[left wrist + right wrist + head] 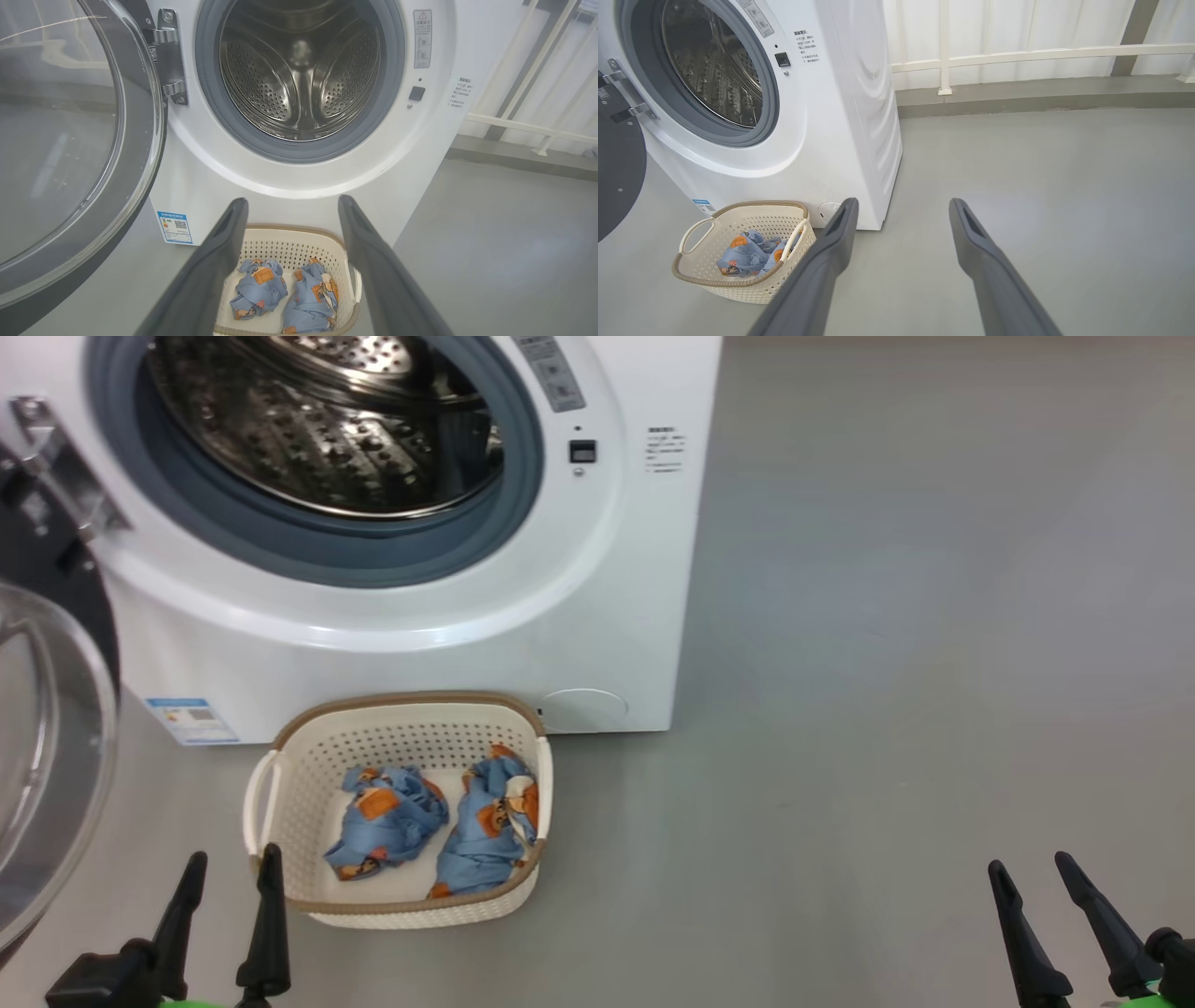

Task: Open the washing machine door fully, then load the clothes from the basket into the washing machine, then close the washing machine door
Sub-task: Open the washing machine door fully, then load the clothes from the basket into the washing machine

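The washing machine (616,616) stands with its steel drum (327,420) bare. Its door (47,728) hangs swung out to the left on its hinge (168,56); the door (60,140) takes up the left of the left wrist view. The cream basket (289,793) sits on the floor before the machine, holding two light-blue clothes (387,817) (490,821) side by side. My left gripper (233,875) is open just left of the basket's near corner, holding nothing. Far to the right, my right gripper (1030,875) is open over bare floor. The basket (714,289) and clothes (747,254) lie at the right wrist view's lower left.
Grey floor (934,663) spreads wide to the right of the machine. A white railing (1017,56) and pale wall panels run behind, above a low grey kerb (1017,100). A blue label sticker (191,721) marks the machine's lower left front.
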Robot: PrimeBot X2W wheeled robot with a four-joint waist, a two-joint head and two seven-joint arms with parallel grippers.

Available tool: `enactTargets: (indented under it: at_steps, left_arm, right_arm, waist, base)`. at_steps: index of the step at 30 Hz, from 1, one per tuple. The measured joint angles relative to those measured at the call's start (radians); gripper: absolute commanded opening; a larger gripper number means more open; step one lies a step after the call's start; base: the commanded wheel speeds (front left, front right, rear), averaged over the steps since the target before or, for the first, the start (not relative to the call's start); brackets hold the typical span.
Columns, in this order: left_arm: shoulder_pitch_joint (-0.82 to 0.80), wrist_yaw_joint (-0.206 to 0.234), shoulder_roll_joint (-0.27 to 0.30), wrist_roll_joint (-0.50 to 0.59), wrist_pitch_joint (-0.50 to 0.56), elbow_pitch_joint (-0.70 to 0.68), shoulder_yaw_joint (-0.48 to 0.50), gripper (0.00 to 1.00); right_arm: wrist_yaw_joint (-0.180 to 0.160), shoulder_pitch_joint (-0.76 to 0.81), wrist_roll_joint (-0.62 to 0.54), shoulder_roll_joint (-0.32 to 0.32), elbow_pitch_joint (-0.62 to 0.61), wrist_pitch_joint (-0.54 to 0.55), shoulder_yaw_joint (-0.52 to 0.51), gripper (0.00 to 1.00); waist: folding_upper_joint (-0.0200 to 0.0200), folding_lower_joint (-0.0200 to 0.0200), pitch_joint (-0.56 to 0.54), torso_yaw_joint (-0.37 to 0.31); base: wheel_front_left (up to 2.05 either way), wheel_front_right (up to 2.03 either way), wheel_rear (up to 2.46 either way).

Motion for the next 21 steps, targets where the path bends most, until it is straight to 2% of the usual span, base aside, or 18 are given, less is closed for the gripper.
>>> enactTargets:
  at_steps: [10,21]
  left_arm:
    - [0.000,0.000,0.000,-0.007,0.000,-0.020,-0.030,1.00]
    - [0.000,0.000,0.005,-0.041,0.000,-0.002,-0.040,1.00]
  right_arm:
    - [0.000,-0.003,0.000,0.002,0.000,0.000,-0.013,1.00]
    - [0.000,-0.003,0.000,0.007,0.000,0.000,-0.015,1.00]
  waist:
    - [0.0000,0.0000,0.010,-0.067]
    - [0.0000,0.0000,0.005,-0.067]
  base:
    - [0.00,0.00,0.00]
    - [0.00,0.00,0.00]
